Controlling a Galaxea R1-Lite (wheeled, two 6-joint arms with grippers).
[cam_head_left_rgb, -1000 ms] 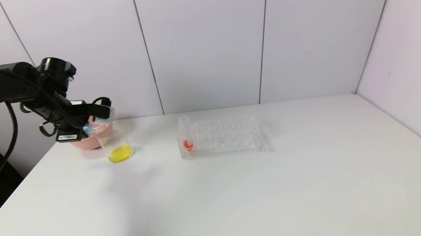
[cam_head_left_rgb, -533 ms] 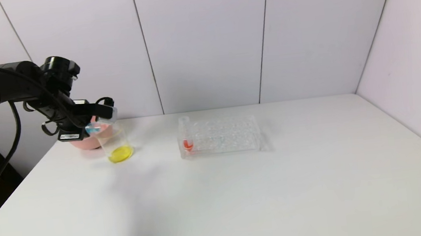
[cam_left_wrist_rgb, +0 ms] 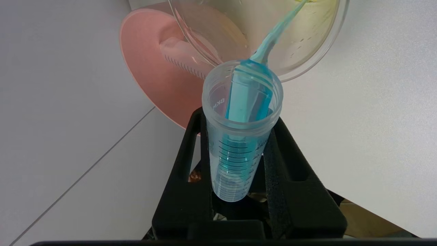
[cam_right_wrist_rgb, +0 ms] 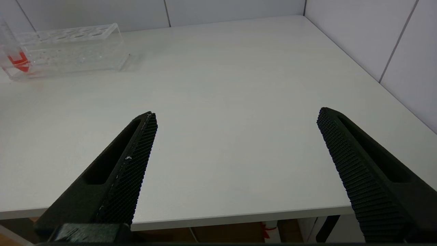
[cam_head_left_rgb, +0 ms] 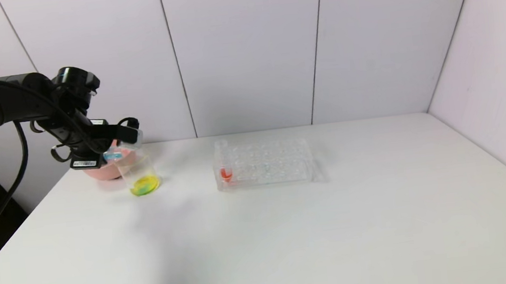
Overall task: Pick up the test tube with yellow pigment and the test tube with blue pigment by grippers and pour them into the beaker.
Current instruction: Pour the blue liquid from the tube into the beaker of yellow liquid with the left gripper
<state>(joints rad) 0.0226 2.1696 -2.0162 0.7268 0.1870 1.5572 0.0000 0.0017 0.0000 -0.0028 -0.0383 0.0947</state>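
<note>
Head view: the left tool (cam_head_left_rgb: 123, 136) hung at about ten o'clock on the worktop (cam_head_left_rgb: 290, 232), clamped on the blue tube (cam_head_left_rgb: 117, 152), which was tipped mouth-down over the beaker (cam_head_left_rgb: 140, 175). The beaker stood just in front of a pink bowl (cam_head_left_rgb: 96, 173), yellow liquid at its bottom with green-blue spreading in it. The rack (cam_head_left_rgb: 264, 163) sat near twelve o'clock with only a red tube (cam_head_left_rgb: 223, 161) in it. The right arm was out of this view.

Left wrist view: the fingers (cam_left_wrist_rgb: 278, 164) pinched the tube's graduated middle, and a blue stream ran from its lip into the beaker. Only here did a clear, apparently empty tube (cam_left_wrist_rgb: 184, 58) show lying in the pink bowl. I judged the blue tube light, stiff and slick, best held mid-body, firmly but not crushingly.

Right wrist view: the right tool (cam_right_wrist_rgb: 235, 126) was parked wide open and empty, low over the near edge of the worktop, the rack well off.
</note>
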